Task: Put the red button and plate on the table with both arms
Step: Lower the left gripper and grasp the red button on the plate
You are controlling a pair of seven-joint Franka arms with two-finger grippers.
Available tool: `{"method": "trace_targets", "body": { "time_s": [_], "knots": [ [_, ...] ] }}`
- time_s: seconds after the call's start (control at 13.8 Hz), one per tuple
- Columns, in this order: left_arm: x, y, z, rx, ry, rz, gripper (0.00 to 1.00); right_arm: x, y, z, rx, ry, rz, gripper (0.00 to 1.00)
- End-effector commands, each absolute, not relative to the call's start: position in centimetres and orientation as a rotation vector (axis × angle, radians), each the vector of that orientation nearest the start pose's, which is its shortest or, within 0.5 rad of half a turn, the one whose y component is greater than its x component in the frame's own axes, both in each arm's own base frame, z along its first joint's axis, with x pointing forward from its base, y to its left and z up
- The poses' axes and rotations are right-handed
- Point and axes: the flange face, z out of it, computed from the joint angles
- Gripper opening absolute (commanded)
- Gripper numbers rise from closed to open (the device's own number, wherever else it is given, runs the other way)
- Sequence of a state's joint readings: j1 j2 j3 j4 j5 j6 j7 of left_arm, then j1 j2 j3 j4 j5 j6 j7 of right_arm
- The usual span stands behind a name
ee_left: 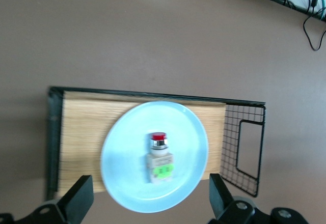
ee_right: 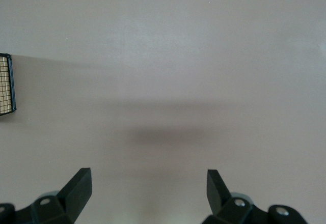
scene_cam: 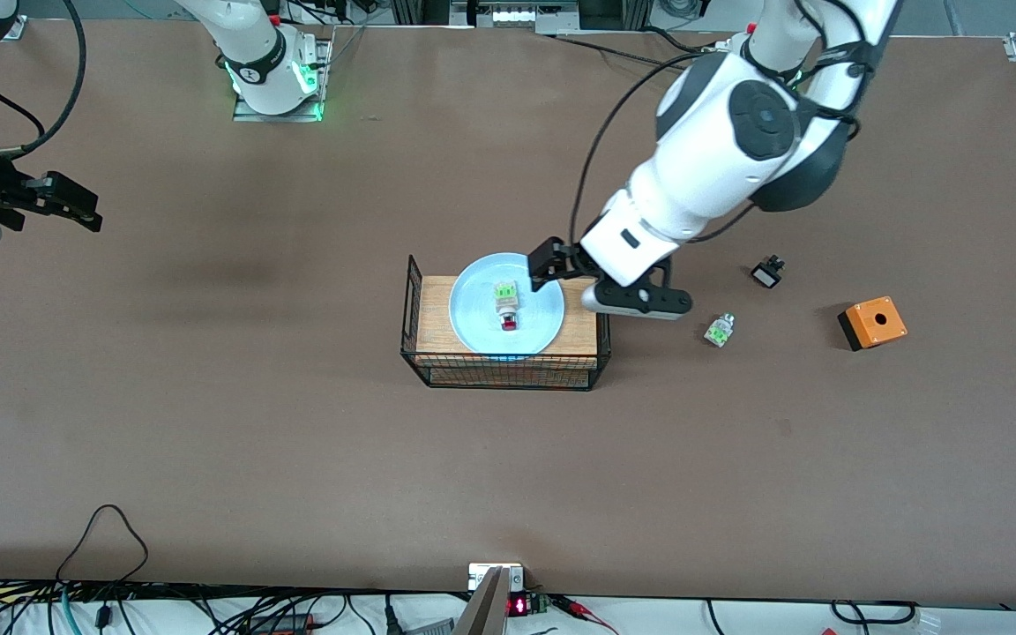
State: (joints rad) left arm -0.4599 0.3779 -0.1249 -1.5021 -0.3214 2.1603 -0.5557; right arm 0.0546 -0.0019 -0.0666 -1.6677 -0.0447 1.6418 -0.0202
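The pale blue plate (scene_cam: 478,323) lies on the wooden board in the black wire basket (scene_cam: 504,377) at the middle of the brown table (scene_cam: 208,423). The red button (scene_cam: 507,309) lies on the plate, its red cap toward the front camera. My left gripper (scene_cam: 552,265) hangs open and empty over the plate's rim at the left arm's end of the basket. In the left wrist view the plate (ee_left: 122,158) and button (ee_left: 160,155) lie between the open gripper's (ee_left: 147,198) fingers. My right gripper (scene_cam: 67,207) waits open over bare table, as its wrist view (ee_right: 147,191) shows.
A green-and-clear part (scene_cam: 719,330), a black-and-white part (scene_cam: 767,272) and an orange box (scene_cam: 872,324) lie on the table toward the left arm's end. A corner of the basket (ee_right: 5,84) shows in the right wrist view. Cables run along the table's front edge.
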Motion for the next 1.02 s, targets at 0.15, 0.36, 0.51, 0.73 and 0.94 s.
{"method": "trace_targets", "body": {
  "time_s": [0.15, 0.36, 0.51, 0.73, 0.94],
  "knots": [
    [57.0, -42.9, 45.7, -3.49, -0.369, -0.131, 1.0, 55.9, -1.4, 58.9, -3.179, -0.017, 0.033, 1.0],
    [54.6, -47.7, 40.5, -3.336, -0.414, -0.169, 1.0, 55.9, -1.4, 58.9, -3.179, -0.017, 0.035, 1.0],
    [54.5, -49.0, 39.6, -3.276, -0.506, -0.242, 1.0, 55.9, -1.4, 58.9, -3.179, -0.019, 0.036, 1.0],
    [53.1, -50.8, 37.0, -3.228, -0.42, -0.279, 1.0, 55.9, -1.4, 58.9, -3.179, -0.019, 0.036, 1.0],
    [52.9, -51.1, 35.4, -3.178, -0.346, -0.358, 1.0, 55.9, -1.4, 58.9, -3.178, -0.019, 0.033, 1.0]
  ]
}}
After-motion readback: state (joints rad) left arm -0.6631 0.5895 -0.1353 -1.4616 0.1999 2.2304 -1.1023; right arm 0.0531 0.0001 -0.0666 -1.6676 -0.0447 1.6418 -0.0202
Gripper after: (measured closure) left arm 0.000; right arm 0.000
